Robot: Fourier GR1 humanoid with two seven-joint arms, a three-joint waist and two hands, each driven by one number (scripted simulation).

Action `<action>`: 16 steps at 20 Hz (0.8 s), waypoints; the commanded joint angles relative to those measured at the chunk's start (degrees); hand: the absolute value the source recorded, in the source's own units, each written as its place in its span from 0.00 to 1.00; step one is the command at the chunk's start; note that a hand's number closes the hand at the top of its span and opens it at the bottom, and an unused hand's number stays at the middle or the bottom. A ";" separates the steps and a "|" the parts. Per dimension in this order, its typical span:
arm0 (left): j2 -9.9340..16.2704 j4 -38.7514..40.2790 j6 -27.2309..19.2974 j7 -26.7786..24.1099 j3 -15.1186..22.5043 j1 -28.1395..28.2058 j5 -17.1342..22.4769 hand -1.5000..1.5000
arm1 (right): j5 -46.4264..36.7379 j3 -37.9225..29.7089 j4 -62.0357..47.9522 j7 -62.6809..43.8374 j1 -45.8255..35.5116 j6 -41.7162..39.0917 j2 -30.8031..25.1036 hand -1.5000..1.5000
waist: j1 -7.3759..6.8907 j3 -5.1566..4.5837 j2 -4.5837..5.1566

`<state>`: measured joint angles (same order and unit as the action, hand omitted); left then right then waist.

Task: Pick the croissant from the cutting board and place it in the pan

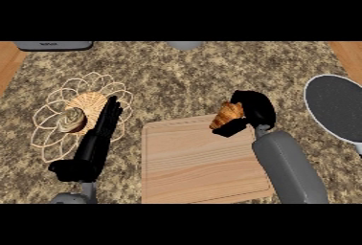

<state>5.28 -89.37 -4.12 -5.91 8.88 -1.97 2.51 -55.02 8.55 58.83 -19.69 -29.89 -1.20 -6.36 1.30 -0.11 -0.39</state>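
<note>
Two black hands work over a speckled granite counter (pixel 191 81). Right hand (pixel 256 111) curls round a golden, ridged croissant (pixel 228 115), held above the pale wooden cutting board's (pixel 201 165) top edge. Round dark pan (pixel 338 107) sits well apart at right. Left hand (pixel 99 136) lies straight-fingered beside a wire trivet (pixel 60 129).

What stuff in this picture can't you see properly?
Head view:
- Croissant: its far side is hidden by the right hand curled round it.
- Pan: cut off by the right edge; whether it has a handle cannot be told.
- Grey object at the top left: cut by the top band, so what it is cannot be told.
- Wire trivet: partly covered by the left hand.
</note>
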 commanded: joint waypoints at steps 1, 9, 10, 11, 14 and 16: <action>-1.47 1.37 -0.26 -0.83 0.89 0.52 -0.24 0.50 | -4.00 -2.51 5.54 -12.02 -1.13 6.35 1.11 1.00 | -0.31 0.03 0.02; -1.38 -0.88 -1.01 -1.18 1.26 2.06 -1.58 0.50 | -13.54 0.41 27.62 -23.00 4.19 11.07 0.82 1.00 | -0.27 0.06 -0.12; -1.00 2.13 0.44 -1.33 0.52 -0.71 -0.89 0.50 | -12.58 -1.86 29.13 -23.38 3.74 10.61 -0.48 1.00 | -0.07 0.06 0.06; -0.56 0.75 0.59 -2.32 0.24 1.37 -0.81 0.50 | -13.29 -1.89 31.62 -22.29 7.65 11.54 -2.12 1.00 | -0.49 0.08 0.11; 0.16 -1.29 1.36 -0.68 -0.35 1.43 -0.19 0.50 | -10.86 -5.45 34.51 -24.04 8.82 12.13 -1.10 1.00 | -0.99 0.10 0.24; -0.18 -2.64 1.71 1.79 0.07 0.97 0.40 0.50 | -9.57 -7.46 37.04 -24.71 9.89 12.57 -1.24 1.00 | -0.95 0.11 0.24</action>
<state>5.02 -91.03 -3.19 -6.06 9.25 -0.27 2.17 -65.48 3.63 90.64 -42.35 -22.77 10.04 -7.91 0.55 -0.02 -0.27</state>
